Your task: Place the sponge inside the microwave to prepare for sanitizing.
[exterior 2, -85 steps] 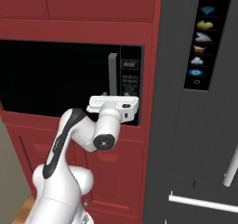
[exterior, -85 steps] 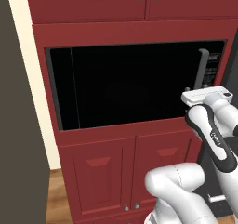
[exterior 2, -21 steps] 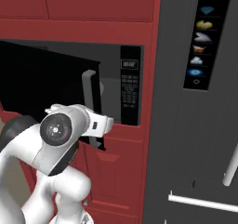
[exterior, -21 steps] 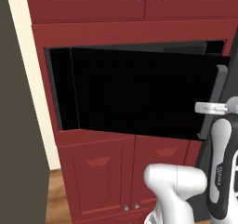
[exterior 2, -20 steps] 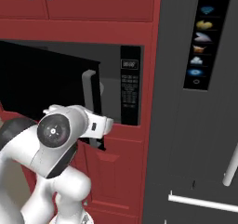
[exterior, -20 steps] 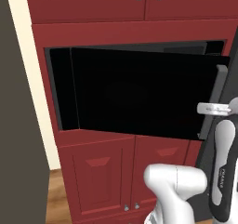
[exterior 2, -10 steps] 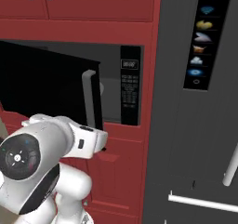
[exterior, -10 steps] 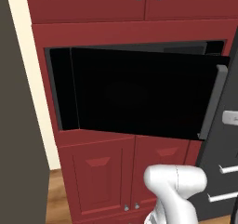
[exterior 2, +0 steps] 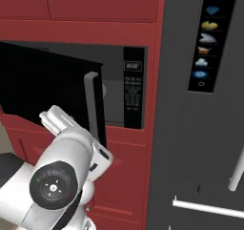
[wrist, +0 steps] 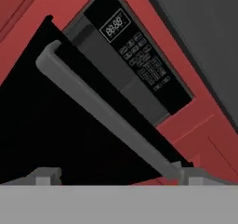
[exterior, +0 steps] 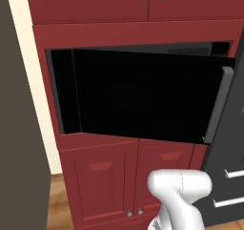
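The claw [wrist: 114,175] stands spread wide and holds nothing; its two light grey tips rise just below the grey bar handle [wrist: 104,116] of the microwave door [exterior: 143,98], clear of it. The microwave [exterior 2: 119,88] sits in red cabinetry [exterior: 133,33]. Its black glass door is swung partly open, hinged at the left, with the handle on its free right edge. The button panel [exterior 2: 133,88] lies to the right of the gap, and a strip of grey cavity shows between the two.

Where the sponge lies cannot be told.

Judgement: the step in hand is opening the door, and it is only part done. To finish it well, push the free edge outward along its arc until the cavity is fully exposed, keeping the tips off the glass and the panel.

A dark tall appliance [exterior 2: 205,129] stands to the right of the cabinetry, cupboard doors [exterior: 138,181] below, wooden floor [exterior: 59,200] at the left.
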Tool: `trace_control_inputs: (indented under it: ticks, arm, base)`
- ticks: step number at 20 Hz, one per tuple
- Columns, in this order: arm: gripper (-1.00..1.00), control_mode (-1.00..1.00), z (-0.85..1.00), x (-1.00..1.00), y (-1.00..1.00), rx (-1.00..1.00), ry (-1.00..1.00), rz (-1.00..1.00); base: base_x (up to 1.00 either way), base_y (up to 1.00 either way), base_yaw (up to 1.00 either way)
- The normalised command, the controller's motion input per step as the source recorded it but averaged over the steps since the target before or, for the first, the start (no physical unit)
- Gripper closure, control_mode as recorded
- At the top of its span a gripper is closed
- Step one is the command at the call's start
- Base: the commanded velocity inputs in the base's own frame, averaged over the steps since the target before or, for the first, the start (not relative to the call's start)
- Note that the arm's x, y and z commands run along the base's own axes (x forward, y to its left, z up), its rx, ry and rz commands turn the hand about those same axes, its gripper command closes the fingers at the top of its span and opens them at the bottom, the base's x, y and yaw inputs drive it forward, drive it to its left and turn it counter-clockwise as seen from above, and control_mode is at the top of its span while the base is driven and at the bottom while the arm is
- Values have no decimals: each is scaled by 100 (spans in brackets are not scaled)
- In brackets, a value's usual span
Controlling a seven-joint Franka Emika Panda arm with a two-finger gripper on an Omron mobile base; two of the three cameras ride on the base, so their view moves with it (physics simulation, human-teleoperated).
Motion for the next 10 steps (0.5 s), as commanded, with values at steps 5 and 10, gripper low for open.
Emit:
trace_control_inputs:
  ticks: [5, 10]
  arm:
    - [-100, -100, 0, -13, -20, 45, 4, 0]
    - [-100, -100, -7, 17, -11, 17, 2, 0]
  base:
    - [0, 0, 0]
    - [0, 0, 0]
